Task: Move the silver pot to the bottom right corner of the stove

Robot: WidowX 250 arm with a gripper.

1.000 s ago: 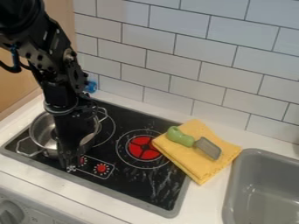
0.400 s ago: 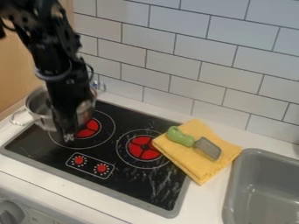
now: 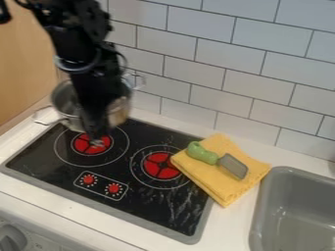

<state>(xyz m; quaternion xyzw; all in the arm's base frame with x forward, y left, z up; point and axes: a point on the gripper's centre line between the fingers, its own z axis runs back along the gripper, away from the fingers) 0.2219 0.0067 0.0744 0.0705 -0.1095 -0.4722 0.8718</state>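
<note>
The silver pot (image 3: 120, 112) hangs over the back left part of the black stove (image 3: 147, 208), raised above its surface. One of its handles points to the lower left and the other to the upper right, near the tiled wall. My gripper (image 3: 97, 140) hangs in front of the pot, shut on its near side, and the black arm covers the pot's middle. Below the fingertips the red left burner shows.
On the stove's right edge a folded yellow cloth (image 3: 232, 184) holds a green-handled spatula (image 3: 204, 154). A grey sink (image 3: 298, 215) is at the lower right. Tiled wall (image 3: 196, 78) runs behind; two red knobs mark the stove's front.
My gripper and the pot have moved together up and toward the back, then slightly right. The left burner and the left knob have come into view. The cloth and spatula have stayed still.
</note>
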